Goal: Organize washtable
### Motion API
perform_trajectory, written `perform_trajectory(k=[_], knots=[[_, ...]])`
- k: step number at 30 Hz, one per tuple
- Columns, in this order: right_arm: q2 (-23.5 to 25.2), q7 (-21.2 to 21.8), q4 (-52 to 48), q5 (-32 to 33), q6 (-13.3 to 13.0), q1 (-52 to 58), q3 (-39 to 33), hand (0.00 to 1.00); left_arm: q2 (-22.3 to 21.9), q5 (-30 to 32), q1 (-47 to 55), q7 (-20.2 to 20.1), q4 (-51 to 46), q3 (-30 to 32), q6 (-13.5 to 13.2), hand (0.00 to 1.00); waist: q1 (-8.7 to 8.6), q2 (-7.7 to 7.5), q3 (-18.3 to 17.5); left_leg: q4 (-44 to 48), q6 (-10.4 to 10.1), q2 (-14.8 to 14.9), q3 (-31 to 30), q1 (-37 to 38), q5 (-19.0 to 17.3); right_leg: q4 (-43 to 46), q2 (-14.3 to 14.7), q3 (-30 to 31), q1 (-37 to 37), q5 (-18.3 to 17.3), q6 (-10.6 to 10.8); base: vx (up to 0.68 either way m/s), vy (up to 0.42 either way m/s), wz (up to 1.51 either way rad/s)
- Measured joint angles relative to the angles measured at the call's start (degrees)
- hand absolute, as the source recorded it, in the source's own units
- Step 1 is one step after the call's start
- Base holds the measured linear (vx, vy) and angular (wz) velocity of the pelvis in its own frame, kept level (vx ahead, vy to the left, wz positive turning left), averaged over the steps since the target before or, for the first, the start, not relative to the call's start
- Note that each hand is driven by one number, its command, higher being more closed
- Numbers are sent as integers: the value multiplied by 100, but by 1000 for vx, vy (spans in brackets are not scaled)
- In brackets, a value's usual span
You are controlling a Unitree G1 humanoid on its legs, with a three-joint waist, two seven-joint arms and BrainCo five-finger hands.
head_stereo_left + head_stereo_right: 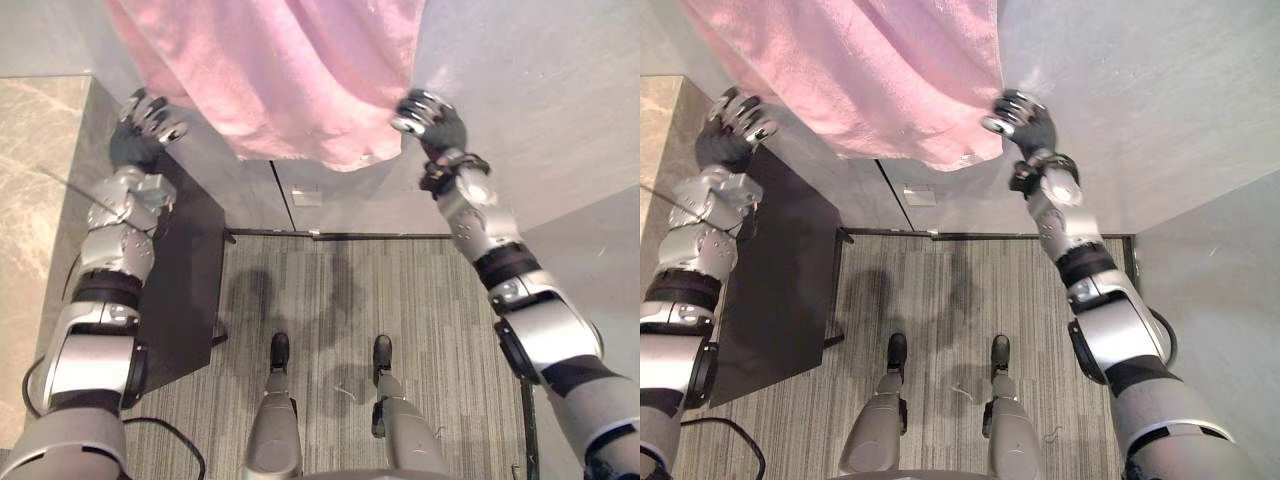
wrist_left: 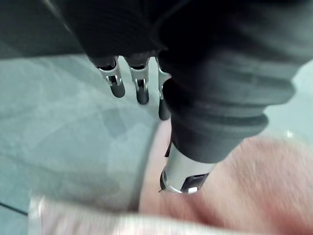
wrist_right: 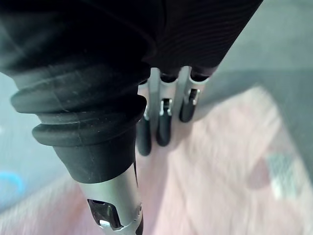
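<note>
1. Grey surface [image 1: 540,90]: biggest thing, fills upper part of head views. A seam runs down it below the towel.
2. Pink towel [image 1: 280,70]: spread wide across grey surface at top centre, btwn both hands. Lower edge is wavy. Can't tell if it lies flat or hangs.
3. Striped carpet floor [image 1: 420,300]: lower half of view.
4. Dark panel [image 1: 190,270]: on robot's left, beside L forearm, reaching down to the floor.
5. Beige marbled slab [image 1: 40,200]: far left, next to dark panel.
6. Left hand [image 1: 145,125]: at towel's left edge. In wrist view the fingers [image 2: 142,90] are straight, side by side, over bare grey surface. Thumb [image 2: 183,176] is apart from them, tip near the towel. Nothing clamped.
7. Right hand [image 1: 430,118]: at towel's right lower corner. In wrist view the fingers [image 3: 164,127] are straight and close together, tips on the towel. Thumb [image 3: 117,210] is set apart and also over pink cloth. No pinch visible.
8. Small pale plate [image 1: 307,197]: on grey surface, just under towel's lower edge.
9. Grey label [image 3: 282,176]: sits on the towel, near R fingers.
</note>
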Motion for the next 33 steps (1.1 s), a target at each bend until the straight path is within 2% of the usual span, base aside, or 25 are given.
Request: perform_trajectory(k=[3, 6, 10, 11, 14, 18, 20, 22, 24, 25, 27, 31, 33], knots=[[-72, -100, -203, -45, -23, 957, -833, 0, 9, -36, 622, 8, -123, 500, -49, 0, -7, 0, 0, 0, -2, 0, 14, 49, -6, -1, 1, 23, 34, 0, 0, -62, 1, -4], [-22, -151, -556, -121, -45, 2016, -1470, 0, -231, -42, 1250, -8, -365, 939, -81, 0, -51, 11, 1, -1, 1, 4, 97, 185, -51, -1, 2, 86, 119, -3, 1, -57, 3, -15], [43, -370, -739, -303, -110, 3230, -2531, 0, -723, -44, 2087, 42, -649, 1591, -103, 0, -198, 62, -10, -2, -21, 8, 150, 304, -160, -1, 12, 170, 196, -48, -27, -53, 4, -8], [91, -479, -744, -415, -166, 3622, -2910, 0, -986, -33, 2412, 137, -917, 1758, -103, 0, -203, 104, -31, -2, -22, 14, 139, 315, -161, -1, 18, 154, 220, -72, -11, -56, -1, 3], [305, -602, -791, -574, -222, 4332, -3297, 0, -1498, 27, 3094, 279, -1318, 1839, -112, 0, -286, 275, -137, -2, -3, 10, -4, 422, -179, 0, 7, 1, 427, -203, 15, -22, -3, 24], [1011, -620, -1197, -898, -236, 5306, -3360, 0, -2330, 254, 4227, 320, -1836, 1846, -141, 0, -293, 508, -583, -2, 8, 5, -18, 681, -318, 0, -15, -112, 744, -371, 50, 46, 4, 15], [1441, -594, -1220, -1033, -226, 5697, -3303, 0, -2804, 428, 4736, 242, -1890, 1587, -140, 0, -265, 618, -830, -2, 31, -5, -8, 907, -406, 1, -36, -153, 991, -470, 84, 84, 12, 9], [1822, -587, -1374, -1080, -218, 5978, -3232, 0, -3203, 638, 5110, 200, -1923, 1270, -127, 0, -230, 664, -994, -2, 36, -12, 16, 1099, -477, 1, -52, -178, 1188, -540, 124, 81, 16, 4], [2184, -573, -1720, -1080, -220, 6327, -2936, 0, -3704, 641, 5479, 113, -1926, 935, -48, 0, -222, 642, -1146, -2, 61, -13, 54, 1308, -534, 2, -61, -187, 1387, -610, 129, 53, 6, -1], [2248, -568, -1797, -1080, -220, 6407, -2858, 0, -3810, 642, 5569, 113, -1923, 847, -32, 0, -223, 623, -1185, -2, 69, -12, 71, 1357, -544, 2, -62, -184, 1437, -623, 135, 43, 0, -3], [2373, -446, -1882, -1079, -226, 6636, -2572, 0, -4063, 831, 5889, 105, -1879, 515, 20, 0, -255, 505, -1316, -2, 63, -12, 135, 1574, -585, 3, -69, -175, 1635, -692, 153, 39, 1, -5], [2415, -180, -1882, -1115, -226, 6823, -2315, 0, -4121, 1437, 6093, 100, -1412, 323, 83, 0, -286, 385, -1431, -1, 88, -9, 291, 1812, -679, 43, -78, -86, 1792, -763, 132, 4, 6, -13], [2416, -70, -1884, -1141, -225, 6866, -2305, 0, -4120, 1561, 6136, 98, -1308, 317, 128, 0, -291, 336, -1355, 26, 99, 0, 369, 1832, -705, 292, -81, -48, 1719, -887, 155, -47, 8, -17]])
